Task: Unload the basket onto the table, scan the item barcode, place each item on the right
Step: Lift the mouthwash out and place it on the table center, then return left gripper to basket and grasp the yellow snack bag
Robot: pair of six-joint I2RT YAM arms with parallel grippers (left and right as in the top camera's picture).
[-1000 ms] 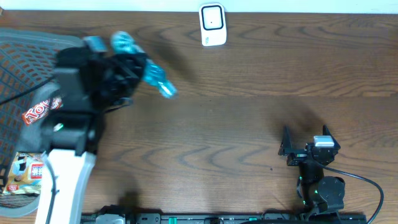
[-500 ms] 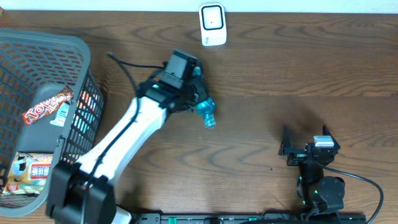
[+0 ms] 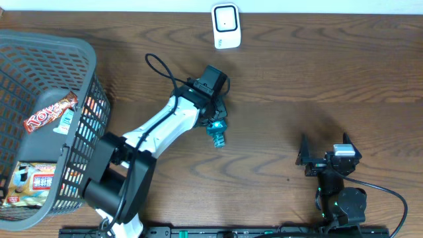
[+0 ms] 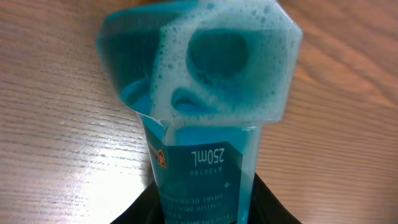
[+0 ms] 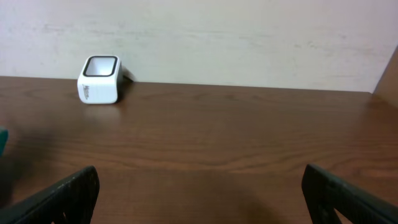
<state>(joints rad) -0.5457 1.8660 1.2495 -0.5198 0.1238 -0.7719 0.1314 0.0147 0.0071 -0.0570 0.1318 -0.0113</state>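
Near the middle of the table (image 3: 297, 79), your left gripper (image 3: 213, 118) was clamped on the blue bottle (image 3: 217, 132), its inverted label reading "250mL", well apart from the white scanner (image 3: 226, 26), while your right gripper (image 3: 324, 147) stood wide open, empty.

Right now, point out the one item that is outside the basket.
The blue liquid bottle, held in the left gripper; the candy bar and snack packet lie in the grey basket.

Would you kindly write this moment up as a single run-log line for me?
left fingers: shut on clear plastic bottle of blue liquid, mid-table | right fingers: open, empty | white box-shaped scanner: far edge, apart from bottle
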